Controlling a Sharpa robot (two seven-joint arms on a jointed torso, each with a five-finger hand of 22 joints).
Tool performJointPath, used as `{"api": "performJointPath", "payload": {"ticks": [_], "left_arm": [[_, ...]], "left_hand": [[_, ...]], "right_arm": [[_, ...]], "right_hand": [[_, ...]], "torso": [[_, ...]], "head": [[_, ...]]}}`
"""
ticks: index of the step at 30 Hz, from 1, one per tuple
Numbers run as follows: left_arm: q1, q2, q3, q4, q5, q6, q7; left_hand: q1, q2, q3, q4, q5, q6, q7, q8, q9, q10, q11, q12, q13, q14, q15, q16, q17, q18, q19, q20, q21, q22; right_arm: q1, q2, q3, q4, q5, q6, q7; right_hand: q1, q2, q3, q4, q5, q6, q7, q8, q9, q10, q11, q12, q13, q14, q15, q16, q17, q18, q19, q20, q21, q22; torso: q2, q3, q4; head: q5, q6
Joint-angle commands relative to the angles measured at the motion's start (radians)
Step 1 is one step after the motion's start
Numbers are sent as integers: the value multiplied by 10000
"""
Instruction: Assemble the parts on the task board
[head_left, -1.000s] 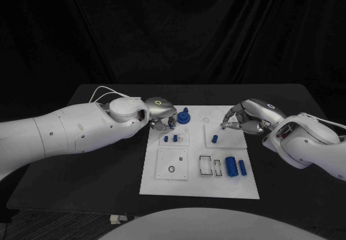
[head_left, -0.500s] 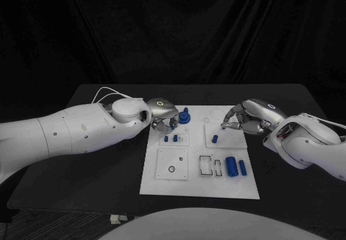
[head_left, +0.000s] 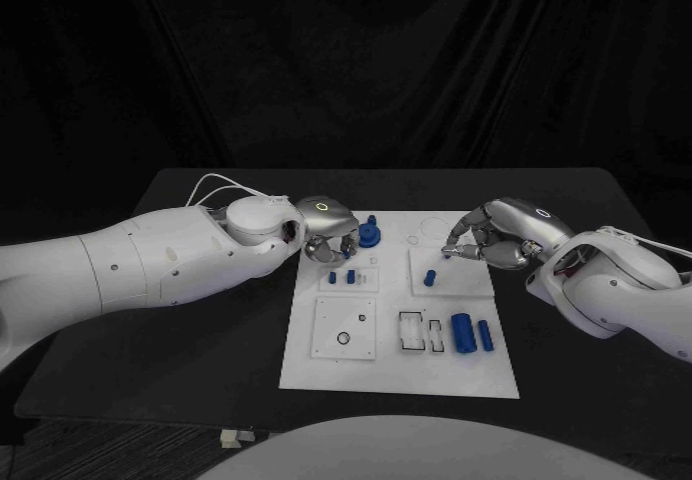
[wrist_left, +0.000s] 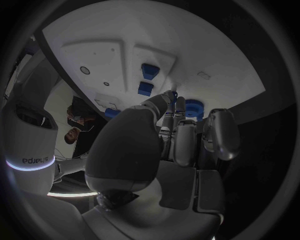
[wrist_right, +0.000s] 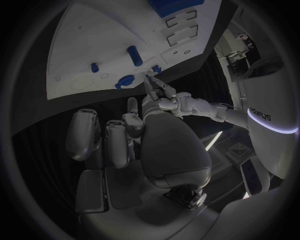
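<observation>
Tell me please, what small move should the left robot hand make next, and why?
Probably a short move to bring the small blue piece it holds to its place on the board. The left robot hand hangs right beside the blue gear-like part at the far end of the task board, fingers curled near it, and the left wrist view shows a small blue piece pinched at the fingertips.

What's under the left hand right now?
The left hand hovers over the task board beside a blue round part. Its fingers cover whatever lies directly beneath.

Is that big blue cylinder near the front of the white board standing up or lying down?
Lying down. The big blue cylinder lies lengthwise on the task board, beside a thinner blue piece.
</observation>
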Motion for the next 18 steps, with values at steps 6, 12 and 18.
{"api": "performJointPath", "payload": {"ticks": [6,12,18], "left_arm": [[-48,97,5,-89,3,240,146],[-68,132,5,-148,3,307,157],[-76,134,5,-162,3,478,119]], "left_hand": [[-69,11,91,-35,16,-173,-44,-133,-32,77,-4,-115,-8,-108,-27,-90,-75,174,-108,1,-135,1578],[-80,4,113,-46,27,-231,-58,-175,-43,51,-3,-155,-20,-148,-24,-148,-158,194,-156,3,-249,1552],[-100,-36,135,-71,41,-315,-84,-232,-59,22,-3,-208,-36,-219,-20,-250,-297,218,-219,7,-391,1520]], "right_arm": [[-32,-16,4,21,-18,10,42],[-44,-27,4,18,-18,20,41],[-56,-23,4,11,-18,26,43]], "right_hand": [[-102,-37,65,12,-9,-61,4,-50,-10,-41,-19,63,1322,594,-48,-46,497,54,-41,9,-64,1626],[-103,-43,80,11,-8,-50,1,-47,-9,-46,-15,13,1277,591,-46,-66,475,55,-42,11,-71,1625],[-103,-43,82,11,-8,-47,1,-46,-9,-49,-14,3,1266,591,-46,-65,475,57,-46,11,-81,1622]], "torso": [[0,-1,2],[1,-1,0],[-1,1,-3]], "head": [[-17,-1],[-25,-1],[-9,-1]]}}
